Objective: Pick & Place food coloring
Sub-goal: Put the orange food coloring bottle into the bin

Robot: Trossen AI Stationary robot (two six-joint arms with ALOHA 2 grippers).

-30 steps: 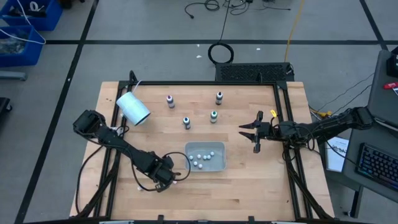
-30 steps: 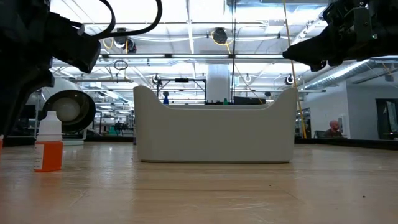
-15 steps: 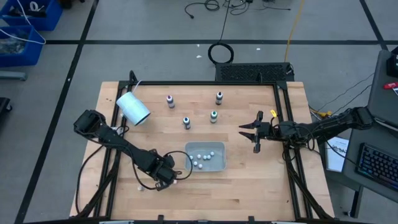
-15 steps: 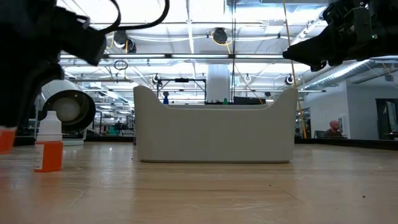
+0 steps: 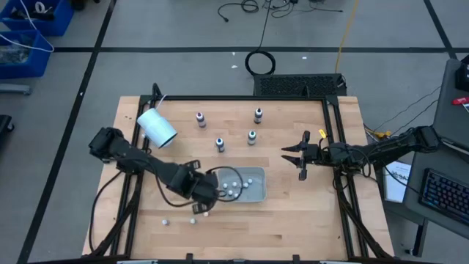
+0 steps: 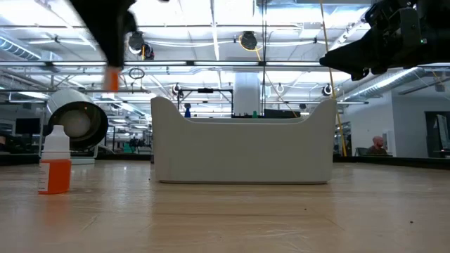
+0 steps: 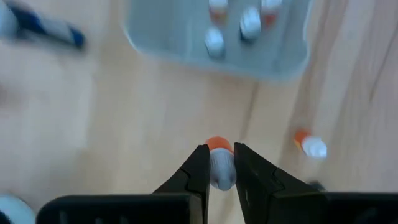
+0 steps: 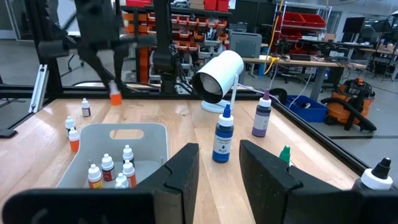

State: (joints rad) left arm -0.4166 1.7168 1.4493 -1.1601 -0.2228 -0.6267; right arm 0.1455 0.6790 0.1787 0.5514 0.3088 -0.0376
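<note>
Tabletop [image 5: 293, 220]: pale wood planks with visible grain, edged by a dark metal frame; grey floor with black tape lines around it. Low view looks across the wood into a large bright hall with ceiling trusses and strip lights; right wrist view shows shelving with red bins.

Tray [image 5: 249, 183]: shallow, pale grey, rounded corners, smooth plastic, near the tabletop centre. Several small orange-bodied, white-capped bottles stand inside it [image 8: 107, 169].

Left gripper [image 5: 203, 199] hangs just beside the tray's left end, above the wood. Its jaws are clamped on a small orange bottle [image 7: 217, 163], white cap toward the camera. Three similar small bottles stand on the wood near the front-left [image 5: 194, 220], [image 5: 165, 221].

Food coloring: four upright bottles beyond the tray, well apart from one another: purple bottle [image 5: 200, 118], dark bottle [image 5: 258, 115], blue bottle [image 5: 219, 144], green bottle [image 5: 251, 137]. None is touched.

White lamp [image 5: 157, 127]: cylindrical head, held up on a stand near the far-left corner.

Right gripper [image 5: 295, 158] hovers right of the tray, jaws spread, empty.
</note>
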